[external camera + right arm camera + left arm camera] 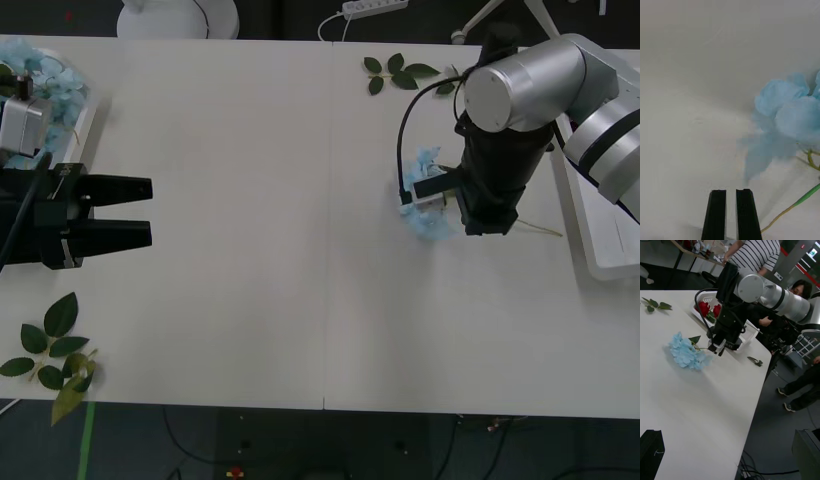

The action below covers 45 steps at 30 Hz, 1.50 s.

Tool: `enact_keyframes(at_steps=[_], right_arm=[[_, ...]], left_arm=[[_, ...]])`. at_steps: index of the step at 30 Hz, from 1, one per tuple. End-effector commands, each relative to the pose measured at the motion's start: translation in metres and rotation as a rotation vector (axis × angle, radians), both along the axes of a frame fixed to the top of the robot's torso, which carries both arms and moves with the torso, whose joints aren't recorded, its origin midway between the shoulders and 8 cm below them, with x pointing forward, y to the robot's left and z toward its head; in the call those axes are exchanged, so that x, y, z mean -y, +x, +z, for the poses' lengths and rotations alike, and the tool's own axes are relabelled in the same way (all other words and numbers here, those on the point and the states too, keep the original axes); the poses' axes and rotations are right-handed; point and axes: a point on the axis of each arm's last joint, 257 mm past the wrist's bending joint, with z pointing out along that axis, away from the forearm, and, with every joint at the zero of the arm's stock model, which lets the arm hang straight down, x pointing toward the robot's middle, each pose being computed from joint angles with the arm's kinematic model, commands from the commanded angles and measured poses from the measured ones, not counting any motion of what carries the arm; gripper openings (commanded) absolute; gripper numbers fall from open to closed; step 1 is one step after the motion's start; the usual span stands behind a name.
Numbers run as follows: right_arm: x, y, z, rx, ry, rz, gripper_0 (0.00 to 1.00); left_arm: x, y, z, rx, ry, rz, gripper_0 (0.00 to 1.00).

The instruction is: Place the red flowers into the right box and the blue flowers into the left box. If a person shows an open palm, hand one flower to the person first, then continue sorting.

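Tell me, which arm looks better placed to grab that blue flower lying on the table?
The right. The right gripper hangs directly over the blue flower, its black fingers close together beside the stem. The left gripper sits far across the table by the left box.

Even overhead light, soft shadows, one blurred close-up

Your white table (250, 200) is evenly bright, with faint shadows beneath the arms; up close in the right wrist view, the blue flower (786, 120) goes soft and smeared along its petals.
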Motion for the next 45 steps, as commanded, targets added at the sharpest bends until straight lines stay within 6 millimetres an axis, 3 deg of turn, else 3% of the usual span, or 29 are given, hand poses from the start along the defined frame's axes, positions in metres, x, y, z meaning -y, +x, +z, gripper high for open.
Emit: enact_keyframes(at_steps=[1, 2, 7, 11, 17, 22, 29, 36, 45], right_arm=[[0.030, 0.006, 0.010, 0.059, -0.040, -0.011, 0.63], [0.031, 0.009, 0.014, 0.077, -0.034, -0.006, 0.71], [0.033, 0.013, 0.046, 0.136, 0.030, -0.002, 0.83], [0.051, 0.027, 0.081, 0.233, 0.097, -0.048, 0.92], [0.081, 0.054, 0.090, 0.347, 0.163, -0.205, 1.00], [0.097, 0.073, 0.085, 0.408, 0.172, -0.269, 1.00], [0.096, 0.084, 0.052, 0.394, 0.247, -0.438, 1.00], [0.075, 0.082, 0.021, 0.365, 0.306, -0.591, 1.00], [0.045, 0.086, -0.011, 0.421, 0.279, -0.584, 1.00]], left_arm=[[0.006, -0.012, 0.005, 0.024, 0.015, -0.037, 1.00], [0.006, -0.012, 0.005, 0.024, 0.015, -0.038, 1.00], [0.010, -0.016, 0.005, 0.018, 0.002, -0.050, 1.00], [0.011, -0.018, 0.002, 0.008, -0.009, -0.053, 1.00], [0.011, -0.019, -0.001, 0.002, -0.012, -0.049, 1.00], [0.011, -0.019, -0.001, 0.002, -0.012, -0.049, 1.00], [0.011, -0.019, -0.001, 0.002, -0.012, -0.049, 1.00], [0.011, -0.019, -0.001, 0.002, -0.012, -0.049, 1.00], [0.011, -0.019, -0.001, 0.002, -0.012, -0.049, 1.00]])
